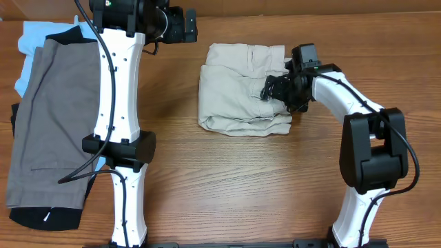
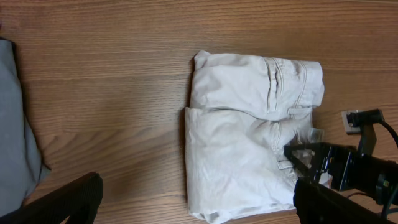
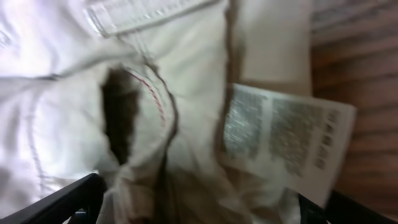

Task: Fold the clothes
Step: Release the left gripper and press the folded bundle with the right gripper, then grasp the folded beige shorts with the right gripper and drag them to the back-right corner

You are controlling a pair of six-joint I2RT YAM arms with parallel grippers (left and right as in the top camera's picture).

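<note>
The light beige shorts (image 1: 241, 89) lie folded into a compact rectangle at the table's middle back. They also show in the left wrist view (image 2: 242, 143). My right gripper (image 1: 279, 89) sits at their right edge, over the waistband. In the right wrist view (image 3: 202, 211) its fingers are spread wide with bunched beige cloth (image 3: 186, 93) between them, and the white printed tag (image 3: 286, 137) lies just beyond. My left gripper (image 1: 191, 26) hovers at the back, left of the shorts. It is open and empty (image 2: 199, 208).
A pile of other garments lies at the far left: darker grey-brown shorts (image 1: 55, 117) on top, a light blue garment (image 1: 34, 34) behind, a black one (image 1: 41, 217) below. The left arm's white links (image 1: 117, 103) stand between that pile and the beige shorts.
</note>
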